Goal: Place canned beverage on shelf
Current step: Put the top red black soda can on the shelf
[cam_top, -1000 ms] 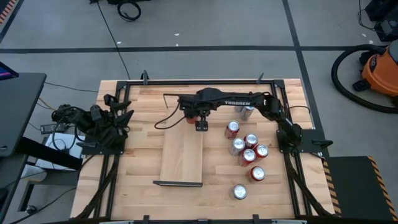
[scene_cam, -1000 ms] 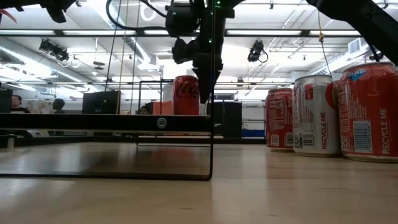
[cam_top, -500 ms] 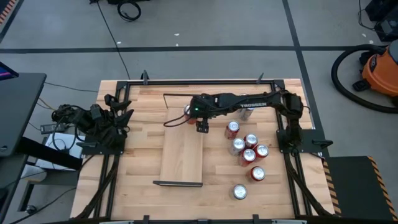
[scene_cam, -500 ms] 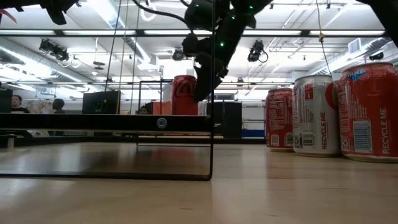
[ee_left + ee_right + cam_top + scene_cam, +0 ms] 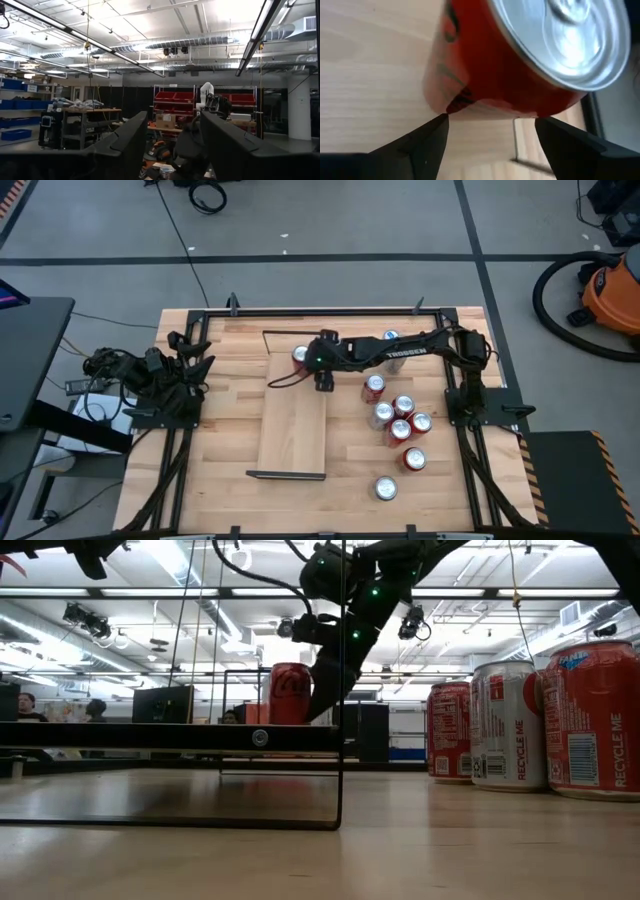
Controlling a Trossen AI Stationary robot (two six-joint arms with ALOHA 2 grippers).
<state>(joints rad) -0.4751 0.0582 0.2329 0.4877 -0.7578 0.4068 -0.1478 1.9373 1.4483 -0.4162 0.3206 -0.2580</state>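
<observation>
Can (image 5: 300,356) stands upright on the shelf (image 5: 293,430), right claw (image 5: 306,360) spread around it.

Plank tabletop and shelf board, carrying cans

The light plank tabletop (image 5: 220,430) in its black frame is carrying the shelf (image 5: 293,430), a long pale board lying flat near the middle with a thin dark rim at each short end. One red can (image 5: 300,356) is standing upright on the shelf's far end. Beside the shelf, on the bare planks toward the right arm's side, a cluster of red cans (image 5: 400,418) is standing close together, with one more can (image 5: 386,489) sitting apart nearer the front edge.
</observation>
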